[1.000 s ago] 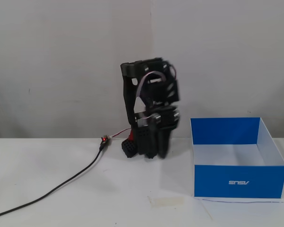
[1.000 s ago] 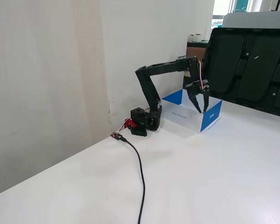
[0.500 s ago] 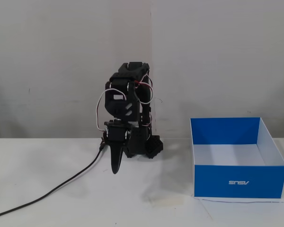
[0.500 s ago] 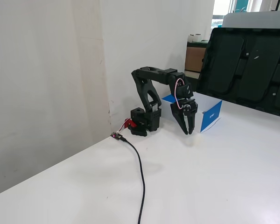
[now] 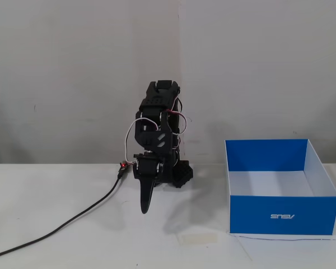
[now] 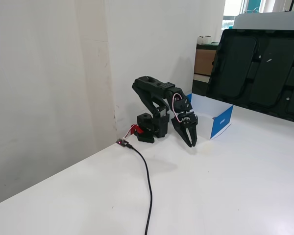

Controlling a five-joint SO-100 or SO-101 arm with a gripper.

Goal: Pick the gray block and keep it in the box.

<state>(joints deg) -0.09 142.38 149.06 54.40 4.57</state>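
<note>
The gray block shows in neither view. The box (image 5: 283, 216) is bright blue outside and white inside, and stands open on the table at the right of a fixed view. In the other fixed view its white side and blue end show past the arm. My gripper (image 5: 145, 208) hangs point-down just above the table, left of the box and in front of the arm's base. In the side-on fixed view the gripper (image 6: 191, 143) has its fingers together and nothing between them. It is well clear of the box.
A black cable (image 5: 73, 218) runs from the arm's base (image 5: 176, 172) across the table to the front left. A strip of pale tape (image 5: 197, 239) lies on the table near the box. A large black panel (image 6: 257, 68) leans behind the table's far side.
The arm has swung away from beside the box toward the left of the view and folded down. The gripper's fingers, apart beside the box, have come together, and it now hangs lower.
</note>
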